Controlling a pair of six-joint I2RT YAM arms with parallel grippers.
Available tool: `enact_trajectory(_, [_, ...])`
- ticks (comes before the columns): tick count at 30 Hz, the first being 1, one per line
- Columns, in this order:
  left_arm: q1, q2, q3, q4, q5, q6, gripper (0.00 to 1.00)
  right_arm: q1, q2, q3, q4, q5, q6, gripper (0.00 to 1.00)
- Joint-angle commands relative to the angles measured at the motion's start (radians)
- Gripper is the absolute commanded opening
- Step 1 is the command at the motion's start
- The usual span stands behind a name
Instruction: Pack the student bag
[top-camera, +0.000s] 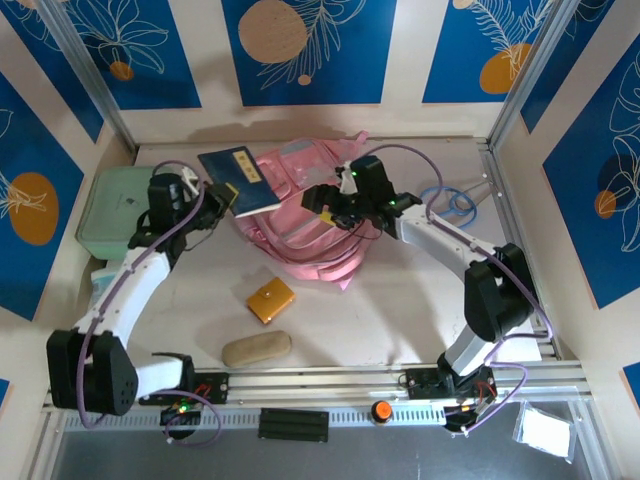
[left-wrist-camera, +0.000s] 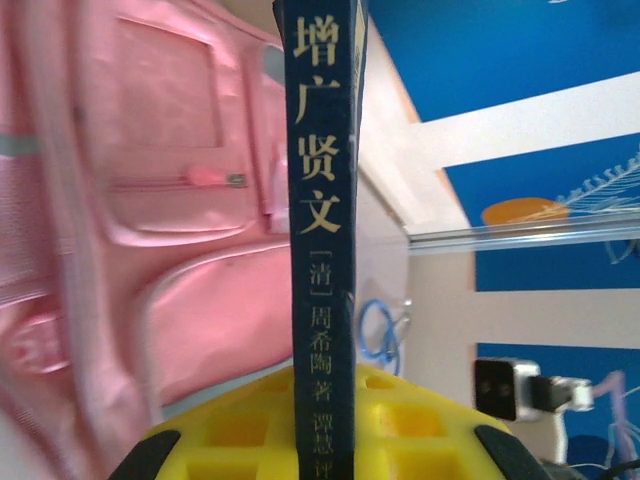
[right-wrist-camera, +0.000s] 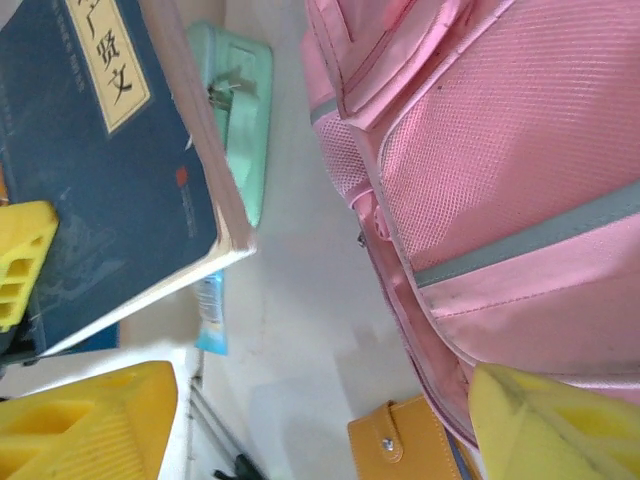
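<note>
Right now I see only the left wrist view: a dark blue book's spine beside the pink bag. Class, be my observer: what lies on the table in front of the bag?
Observer: An orange wallet and a tan pouch lie in front of the student bag.
Operator: Where is the other arm?
Observer: The right arm reaches over the bag's right side, jaws open, holding nothing.
Operator: What is left of the book?
Observer: A mint green case, at the table's left edge.
</note>
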Motion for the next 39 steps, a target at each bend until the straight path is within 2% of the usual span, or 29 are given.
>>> enact_trajectory(1, [-0.063,0.060,-0.007,0.262,-0.071,-0.131,0.00,-0.031,-0.062,-0.091,0.251,-0.127,0.182,0.78])
enact_trajectory(8, [-0.184,0.194,-0.009,0.474,-0.165,-0.239,0.00,-0.055,-0.080,-0.225,0.500,-0.139,0.398,0.87])
enact_trajectory(14, [-0.272,0.266,-0.011,0.592,-0.238,-0.311,0.00,-0.057,-0.022,-0.246,0.673,-0.107,0.572,0.88])
enact_trajectory(20, [-0.327,0.299,-0.044,0.703,-0.303,-0.377,0.00,-0.050,0.016,-0.199,0.650,-0.035,0.620,0.87])
enact_trajectory(23, [-0.345,0.304,-0.036,0.705,-0.306,-0.376,0.00,-0.038,0.040,-0.196,0.650,0.001,0.644,0.86])
enact_trajectory(25, [-0.356,0.308,-0.032,0.703,-0.311,-0.371,0.00,-0.032,0.060,-0.187,0.665,0.012,0.658,0.81])
enact_trajectory(30, [-0.369,0.322,-0.019,0.689,-0.301,-0.365,0.00,-0.027,0.098,-0.159,0.701,0.007,0.646,0.60])
enact_trajectory(39, [-0.369,0.305,-0.018,0.639,-0.307,-0.332,0.00,-0.030,0.083,-0.186,0.730,0.023,0.630,0.37])
